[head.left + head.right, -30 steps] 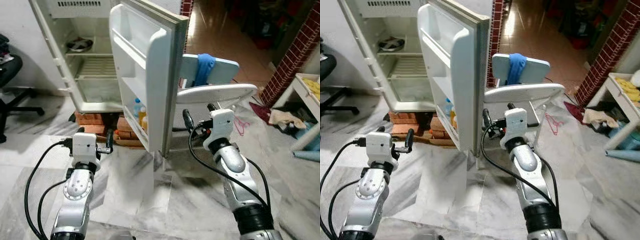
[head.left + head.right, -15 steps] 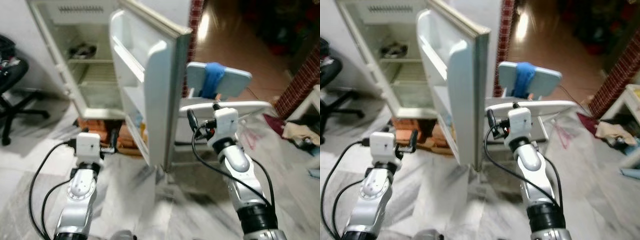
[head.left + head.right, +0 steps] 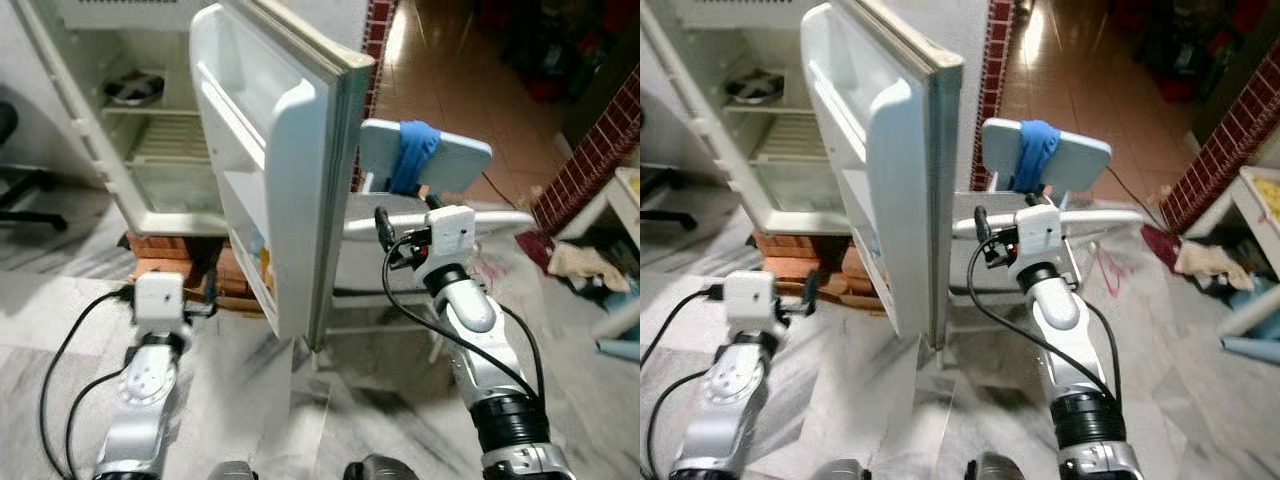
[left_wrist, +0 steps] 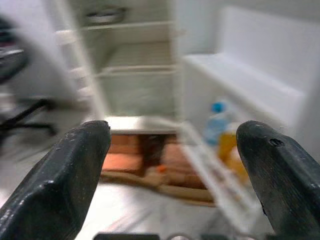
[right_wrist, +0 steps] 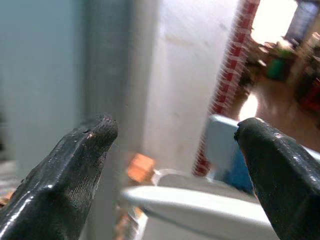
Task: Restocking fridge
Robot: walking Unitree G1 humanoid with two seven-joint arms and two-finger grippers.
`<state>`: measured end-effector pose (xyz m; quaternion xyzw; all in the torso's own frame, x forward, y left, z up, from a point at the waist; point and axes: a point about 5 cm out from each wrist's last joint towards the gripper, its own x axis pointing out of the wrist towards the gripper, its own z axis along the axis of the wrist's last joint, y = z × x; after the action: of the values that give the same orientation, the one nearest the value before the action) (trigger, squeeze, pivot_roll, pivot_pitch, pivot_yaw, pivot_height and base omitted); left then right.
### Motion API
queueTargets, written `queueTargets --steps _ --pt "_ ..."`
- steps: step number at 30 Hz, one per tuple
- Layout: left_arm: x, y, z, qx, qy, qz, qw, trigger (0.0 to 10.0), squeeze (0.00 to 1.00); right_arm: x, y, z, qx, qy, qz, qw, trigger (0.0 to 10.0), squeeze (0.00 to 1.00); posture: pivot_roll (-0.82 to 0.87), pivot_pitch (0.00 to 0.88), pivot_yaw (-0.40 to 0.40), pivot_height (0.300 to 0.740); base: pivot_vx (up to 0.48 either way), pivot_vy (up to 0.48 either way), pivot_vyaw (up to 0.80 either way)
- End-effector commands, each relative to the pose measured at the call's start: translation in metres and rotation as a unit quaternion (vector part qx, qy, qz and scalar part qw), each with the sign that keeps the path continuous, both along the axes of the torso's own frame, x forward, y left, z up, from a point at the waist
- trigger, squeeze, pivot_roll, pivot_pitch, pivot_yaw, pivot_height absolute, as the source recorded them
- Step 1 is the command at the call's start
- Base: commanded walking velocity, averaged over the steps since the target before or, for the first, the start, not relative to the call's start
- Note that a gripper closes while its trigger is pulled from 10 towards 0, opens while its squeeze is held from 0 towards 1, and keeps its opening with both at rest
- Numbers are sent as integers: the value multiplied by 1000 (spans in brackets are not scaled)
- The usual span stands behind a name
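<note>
From the head camera, a small white fridge [image 3: 150,130] stands open on a base of bricks [image 3: 180,262], its door [image 3: 275,180] swung wide toward the robot so the edge faces the viewer. Inside, a metal bowl [image 3: 128,90] sits on the upper wire shelf; the lower shelves look bare. Bottles [image 3: 262,258] stand in the door's bottom rack. The left gripper [image 3: 205,296] is held low near the bricks; the right gripper [image 3: 400,225] is raised behind the door, just before a white plastic chair [image 3: 440,190] draped with a blue cloth [image 3: 410,155]. An office chair [image 3: 20,190] sits at far left on the marble floor [image 3: 380,400]. In the left wrist view, the left jaws are wide apart and empty, aimed at the fridge interior, with a blue-capped bottle [image 4: 216,122] and an orange one [image 4: 227,145] in the door rack. In the right wrist view, the right jaws are likewise apart and empty, facing the door edge and the chair. Neither holds stock, so the sensible step seems to be bringing the right gripper to the fridge door to move it.
</note>
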<state>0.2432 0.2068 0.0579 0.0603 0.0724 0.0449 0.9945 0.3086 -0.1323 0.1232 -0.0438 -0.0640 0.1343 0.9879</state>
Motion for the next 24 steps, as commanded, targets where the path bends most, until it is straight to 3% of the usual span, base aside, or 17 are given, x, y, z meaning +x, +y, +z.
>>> queueTargets --steps 1,5,11,16,20,24 --pt "-4 6 -2 -3 10 6 1000 10000 0 3 4 2 6 -3 3 1000 10000 0 88 15 -16 740 0 0 575" --pt "-11 1 -3 -51 25 -31 998 10000 0 13 6 3 6 -2 -6 1000 10000 0 108 17 -18 740 0 0 252" --pt "-16 -5 -3 -47 30 -45 997 10000 0 39 11 18 -8 -10 -45 999 10000 0 127 16 -26 740 0 0 0" --pt "-16 -5 -3 -46 34 -44 997 10000 0 49 10 22 -8 -1 -72 997 10000 0 135 16 -30 740 0 0 0" --pt "-16 -5 -2 -43 35 -44 997 10000 0 57 14 28 12 4 -76 997 10000 0 136 18 -29 740 0 0 0" --pt "-16 -7 -2 -41 35 -47 997 10000 0 64 27 39 68 4 -39 997 10000 0 135 17 -28 740 0 0 0"
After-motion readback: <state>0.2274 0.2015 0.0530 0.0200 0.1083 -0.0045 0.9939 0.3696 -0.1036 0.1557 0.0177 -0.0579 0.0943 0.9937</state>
